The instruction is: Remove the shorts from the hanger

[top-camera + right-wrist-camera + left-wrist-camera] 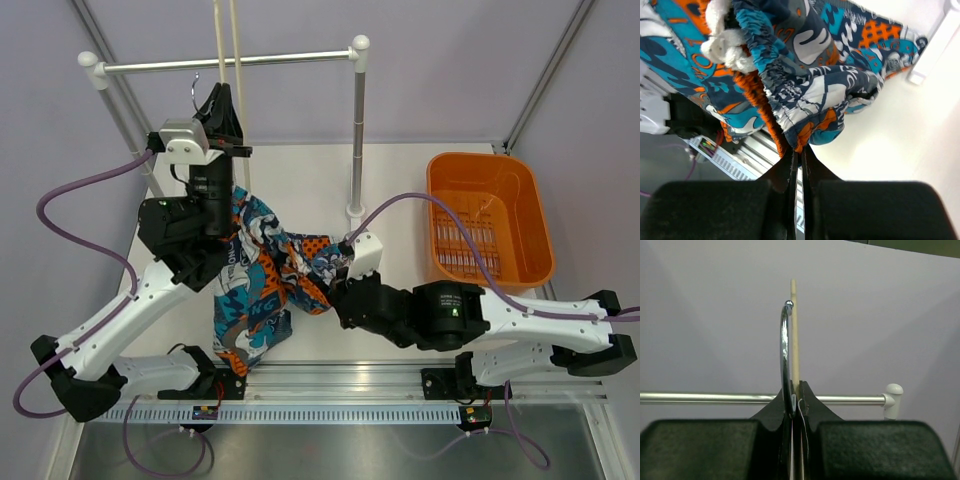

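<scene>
One pair of soft patterned shorts [262,285] in blue, teal, orange, white and black hangs from my right tool over the white tabletop [400,185] between my two arms. My right tool [798,153] is pressed together on a fold of them. My left tool [795,396] is clamped on the neck of the single thin cream hanger [220,40], beside its wire hook [785,347], in front of one silver rail [230,63]. One orange plastic bin [487,156] sits at the right. The lettering in the shorts' print is too broken for me to read.
</scene>
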Available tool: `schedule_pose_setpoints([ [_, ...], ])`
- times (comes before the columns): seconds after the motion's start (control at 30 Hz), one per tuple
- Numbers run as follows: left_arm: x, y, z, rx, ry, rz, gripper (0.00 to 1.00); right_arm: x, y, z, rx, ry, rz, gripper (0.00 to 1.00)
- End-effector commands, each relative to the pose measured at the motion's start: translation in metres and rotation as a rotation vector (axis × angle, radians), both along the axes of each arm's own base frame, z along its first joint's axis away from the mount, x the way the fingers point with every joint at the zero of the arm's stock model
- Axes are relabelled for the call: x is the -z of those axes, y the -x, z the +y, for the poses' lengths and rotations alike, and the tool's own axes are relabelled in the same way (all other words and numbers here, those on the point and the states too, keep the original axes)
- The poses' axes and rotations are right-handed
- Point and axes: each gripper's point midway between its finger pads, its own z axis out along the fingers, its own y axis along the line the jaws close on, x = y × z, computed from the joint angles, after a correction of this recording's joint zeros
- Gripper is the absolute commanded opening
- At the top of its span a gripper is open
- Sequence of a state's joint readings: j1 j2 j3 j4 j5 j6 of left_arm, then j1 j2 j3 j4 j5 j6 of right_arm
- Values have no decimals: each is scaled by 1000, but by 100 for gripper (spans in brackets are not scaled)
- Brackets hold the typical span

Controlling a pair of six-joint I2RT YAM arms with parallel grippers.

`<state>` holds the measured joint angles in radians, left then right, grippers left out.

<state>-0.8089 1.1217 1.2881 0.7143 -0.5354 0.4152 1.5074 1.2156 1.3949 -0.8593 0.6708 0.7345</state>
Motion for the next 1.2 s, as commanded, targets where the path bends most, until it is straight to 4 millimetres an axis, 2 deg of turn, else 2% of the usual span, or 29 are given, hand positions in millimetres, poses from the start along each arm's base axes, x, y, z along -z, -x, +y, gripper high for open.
schedule_pose_setpoints([
  [0.0,-44,24,31,-23,138,-137,0,25,6,-17,63,36,40,0],
  [0.03,-45,25,32,-19,141,-142,0,39,8,-19,75,49,60,0],
  [0.13,-48,24,29,-7,128,-137,0,50,9,-27,102,49,79,0],
  [0.3,-54,26,35,-26,130,-146,0,31,-4,-47,170,22,24,0],
  [0.4,-54,26,29,17,114,-115,0,12,-13,-60,213,18,-28,0],
  [0.43,-51,24,27,29,114,-102,0,-4,-18,-62,227,-2,-51,0],
  [0.5,-44,22,24,58,117,-57,0,-19,-30,-72,272,17,-111,0],
  [0.53,-40,21,22,73,116,-37,0,-36,-40,-77,293,11,-140,0],
  [0.6,-26,17,9,129,81,25,0,-55,-55,-84,325,-7,-180,0],
  [0.7,-5,16,-2,198,55,118,0,-99,-88,-96,366,-61,-261,0],
  [0.73,-1,20,-1,214,55,138,0,-120,-97,-104,372,-61,-309,0],
  [0.77,12,18,-5,229,29,191,0,-138,-111,-115,424,-88,-340,0],
  [0.8,18,20,-8,258,35,213,0,-150,-117,-118,440,-79,-368,0],
  [0.83,21,24,-8,279,29,230,0,-180,-120,-131,455,-86,-427,0],
  [0.87,37,23,-14,300,3,288,0,-203,-127,-139,504,-119,-472,0],
  [0.9,43,24,-16,319,2,314,0,-219,-130,-148,506,-72,-534,0],
  [0.93,50,26,-19,335,-11,338,0,-260,-128,-162,557,-169,-595,0],
  [0.97,63,27,-21,347,-27,389,0,-279,-130,-178,623,-179,-639,0],
  [1.0,69,29,-21,353,-28,410,0,-297,-130,-193,645,-88,-721,0],
  [1.03,74,31,-22,366,-31,425,0,-318,-128,-207,687,-108,-773,0],
  [1.07,83,34,-25,380,-52,454,0,-353,-122,-226,769,-248,-836,0],
  [1.1,86,38,-23,392,-41,466,0,-368,-121,-235,809,-252,-884,0],
  [1.13,90,40,-23,398,-41,477,0,-394,-111,-268,893,-265,-953,0],
  [1.17,98,42,-26,417,-59,502,0,-410,-109,-275,899,-265,-1004,0],
])
